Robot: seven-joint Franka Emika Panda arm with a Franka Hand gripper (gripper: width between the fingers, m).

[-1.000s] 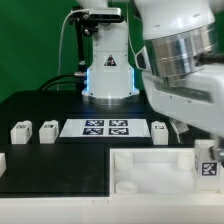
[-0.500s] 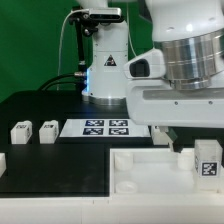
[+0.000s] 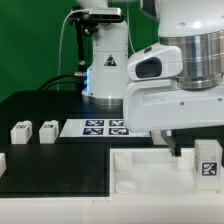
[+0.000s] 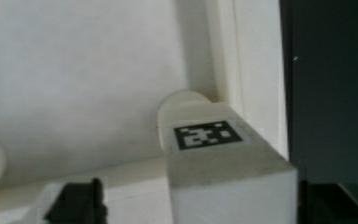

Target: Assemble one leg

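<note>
A white leg (image 3: pixel 208 161) with a black-and-white tag stands at the right end of the large white tray-shaped panel (image 3: pixel 150 172). In the wrist view the same leg (image 4: pixel 220 150) lies between my two dark fingers, with a clear gap only on its left side. My gripper (image 4: pixel 208 205) is open around it and does not touch it. In the exterior view one dark finger (image 3: pixel 178 148) shows just to the left of the leg, under the arm's big white body. Two more legs (image 3: pixel 20 131) (image 3: pixel 47 131) stand on the black table at the exterior view's left.
The marker board (image 3: pixel 100 127) lies behind the panel, partly covered by the arm. The white robot base (image 3: pixel 105 70) stands at the back. In the wrist view the panel (image 4: pixel 87 80) ends in a raised rim beside the dark table (image 4: pixel 336 80).
The arm's body has turned in place over the panel, hiding the leg beside the marker board. The leg on the panel has not moved.
</note>
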